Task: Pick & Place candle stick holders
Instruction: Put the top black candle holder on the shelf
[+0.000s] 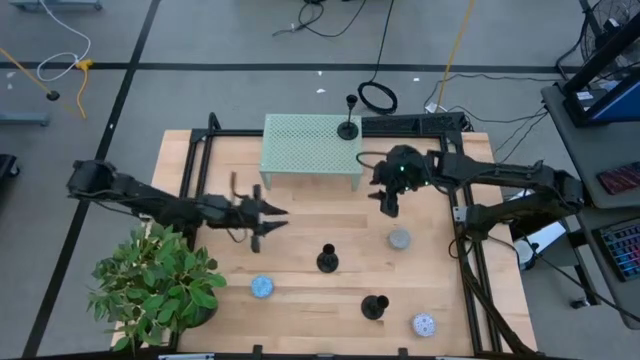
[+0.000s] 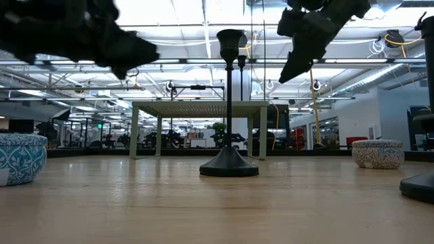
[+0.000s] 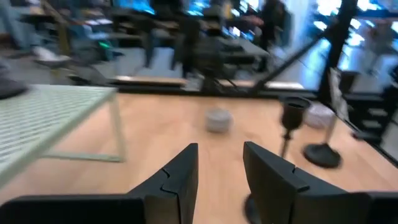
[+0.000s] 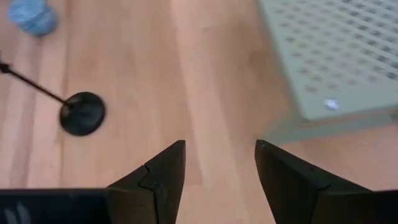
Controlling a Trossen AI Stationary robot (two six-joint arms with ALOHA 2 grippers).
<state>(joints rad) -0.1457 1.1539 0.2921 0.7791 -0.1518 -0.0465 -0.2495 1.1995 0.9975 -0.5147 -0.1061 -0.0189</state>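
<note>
Right-edge holder (image 2: 422, 177) is cut off; both left gripper (image 3: 219, 163) and right gripper (image 4: 219, 160) spread, empty

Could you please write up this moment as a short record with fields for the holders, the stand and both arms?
holders on table: two black metal candle stick holders, one central, one nearer the front edge
holder on stand: third black holder upright on the pale green perforated metal stand
left pincer: open, empty, above the wooden table
right pincer: open, empty, beside the stand
</note>
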